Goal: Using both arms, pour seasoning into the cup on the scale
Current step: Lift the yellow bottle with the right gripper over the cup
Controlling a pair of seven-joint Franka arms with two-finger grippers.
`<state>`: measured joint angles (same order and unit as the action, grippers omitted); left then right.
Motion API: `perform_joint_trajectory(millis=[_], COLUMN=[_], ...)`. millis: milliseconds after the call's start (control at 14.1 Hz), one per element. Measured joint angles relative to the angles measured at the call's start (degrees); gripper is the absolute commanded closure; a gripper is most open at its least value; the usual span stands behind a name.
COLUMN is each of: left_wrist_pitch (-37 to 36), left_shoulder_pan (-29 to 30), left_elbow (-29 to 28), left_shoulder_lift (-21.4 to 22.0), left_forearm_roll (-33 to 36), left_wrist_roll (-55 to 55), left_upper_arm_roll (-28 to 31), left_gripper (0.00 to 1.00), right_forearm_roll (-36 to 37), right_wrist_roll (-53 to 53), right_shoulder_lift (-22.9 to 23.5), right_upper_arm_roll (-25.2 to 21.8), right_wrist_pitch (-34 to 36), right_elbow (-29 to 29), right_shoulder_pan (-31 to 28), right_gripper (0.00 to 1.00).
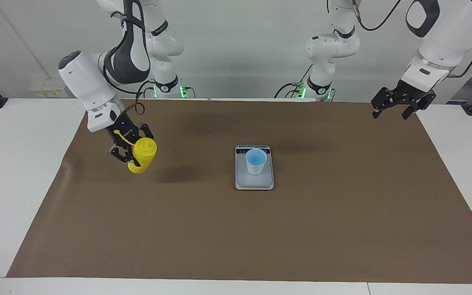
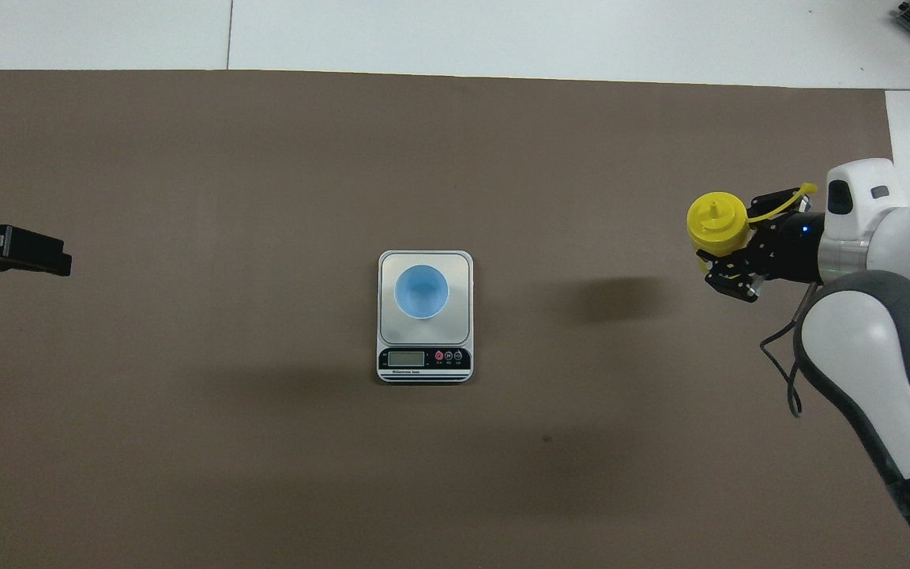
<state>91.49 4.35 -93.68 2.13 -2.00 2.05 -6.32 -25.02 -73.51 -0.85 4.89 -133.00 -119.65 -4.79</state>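
My right gripper point(image 1: 128, 155) is shut on the yellow seasoning bottle point(image 1: 142, 155) and holds it in the air over the brown mat toward the right arm's end of the table, nozzle up, cap strap point(image 1: 119, 135) hanging loose. It also shows in the overhead view point(image 2: 716, 221). The light-blue cup point(image 1: 256, 161) stands upright on the scale point(image 1: 244, 179) at the mat's middle, well apart from the bottle; the overhead view shows the cup point(image 2: 421, 292) and the scale point(image 2: 463, 316) with its display end toward the robots. My left gripper point(image 1: 392, 111) waits open and empty over the mat's edge at the left arm's end.
A brown mat point(image 1: 236, 229) covers most of the white table point(image 1: 14, 164). Nothing else stands on it apart from the scale with its cup.
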Motion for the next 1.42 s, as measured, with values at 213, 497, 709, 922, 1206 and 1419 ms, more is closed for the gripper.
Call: perform_joint_trajectory(millis=[213,497,709,922,1206,1419], left_wrist_pitch=[0.00,0.00,0.00,0.00,0.00,0.00], left_shoulder_pan=[0.00,0.00,0.00,0.00,0.00,0.00], left_elbow=[0.00,0.00,0.00,0.00,0.00,0.00], left_shoulder_lift=[0.00,0.00,0.00,0.00,0.00,0.00], left_forearm_roll=[0.00,0.00,0.00,0.00,0.00,0.00], left_wrist_roll=[0.00,0.00,0.00,0.00,0.00,0.00], left_upper_arm_roll=[0.00,0.00,0.00,0.00,0.00,0.00], left_gripper=[0.00,0.00,0.00,0.00,0.00,0.00], right_forearm_roll=[6.13,14.67,20.89,30.29,40.11,44.09], right_wrist_roll=[5.11,15.13,20.42,26.87,32.76,32.71], right_shoulder_lift=[0.00,0.05,3.07,6.63,9.74,11.90], right_upper_arm_roll=[0.06,0.22,0.29,0.33,0.39,0.36], right_wrist_pitch=[-0.12,-0.21,-1.07,-2.04,-3.82,-4.10], right_elbow=[0.07,0.36,2.70,5.34,7.05,9.11], right_shoulder_pan=[3.85,10.15,14.88,19.90,24.91,26.44], right_gripper=[1.00,1.00,1.00,1.00,1.00,1.00])
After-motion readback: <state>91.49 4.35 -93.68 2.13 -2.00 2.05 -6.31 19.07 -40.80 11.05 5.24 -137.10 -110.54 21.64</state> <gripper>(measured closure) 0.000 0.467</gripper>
